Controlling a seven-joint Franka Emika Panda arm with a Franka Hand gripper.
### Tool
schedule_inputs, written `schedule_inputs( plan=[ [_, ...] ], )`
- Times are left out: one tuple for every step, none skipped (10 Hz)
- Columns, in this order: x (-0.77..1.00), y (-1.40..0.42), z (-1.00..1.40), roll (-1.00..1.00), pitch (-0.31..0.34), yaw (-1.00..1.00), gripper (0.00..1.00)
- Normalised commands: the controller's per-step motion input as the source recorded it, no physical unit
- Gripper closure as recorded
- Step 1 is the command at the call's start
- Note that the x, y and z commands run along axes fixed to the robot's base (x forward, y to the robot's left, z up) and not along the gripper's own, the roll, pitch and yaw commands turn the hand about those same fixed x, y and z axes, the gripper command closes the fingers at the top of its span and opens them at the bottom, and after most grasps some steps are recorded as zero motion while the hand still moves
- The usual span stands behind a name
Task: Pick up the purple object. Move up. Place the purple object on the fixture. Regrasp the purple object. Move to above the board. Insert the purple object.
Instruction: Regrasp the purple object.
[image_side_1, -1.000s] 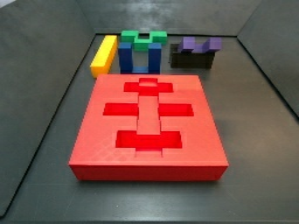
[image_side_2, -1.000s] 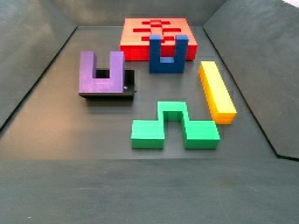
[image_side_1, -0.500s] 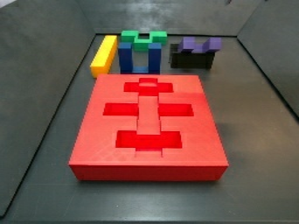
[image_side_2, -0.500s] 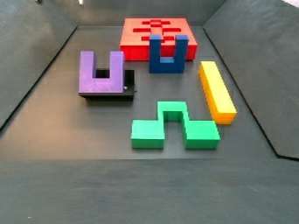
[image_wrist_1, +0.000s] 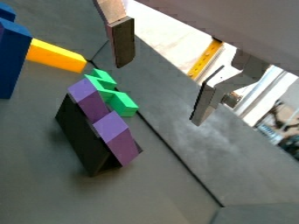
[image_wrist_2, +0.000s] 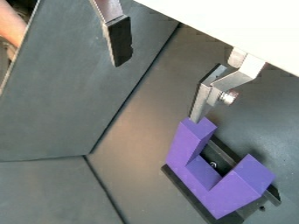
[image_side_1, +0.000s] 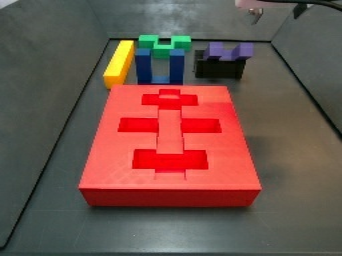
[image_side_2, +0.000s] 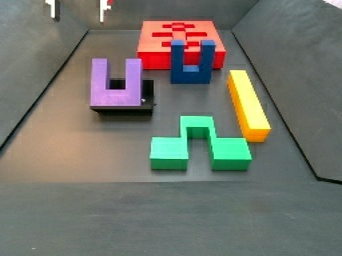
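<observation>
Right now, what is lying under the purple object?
The purple object rests on the dark fixture, whose edge shows beside and below it. The fixture's top is mostly covered. The gripper hangs open above, holding nothing.

Purple object (image_side_2: 116, 83) showing violet on the black fixture (image_side_2: 144, 101); board (image_side_1: 170, 145) reading red, recesses darker red; blue block (image_side_2: 191, 62), green block (image_side_2: 198, 144), yellow bar (image_side_2: 247, 103); claw (image_wrist_1: 163, 68) above the fixture, showing silver plates, dark pads.

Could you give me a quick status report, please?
Gripper open, empty, above the floor. Purple object resting on fixture. Nothing in the way.
</observation>
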Motion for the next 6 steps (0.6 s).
schedule_inputs(
  plan=[
    [0.24,-0.04,-0.16,0.27,0.04,0.0,0.0],
    [0.1,-0.02,-0.3,0.12,0.0,0.0,0.0],
    [0.04,0.0,-0.37,0.11,0.0,0.0,0.0],
    [0.03,0.0,-0.33,0.09,0.0,0.0,0.0],
    [0.0,0.05,-0.28,0.0,0.011,0.0,0.0],
    [-0.11,0.09,-0.29,-0.04,0.014,0.0,0.0]
  ],
)
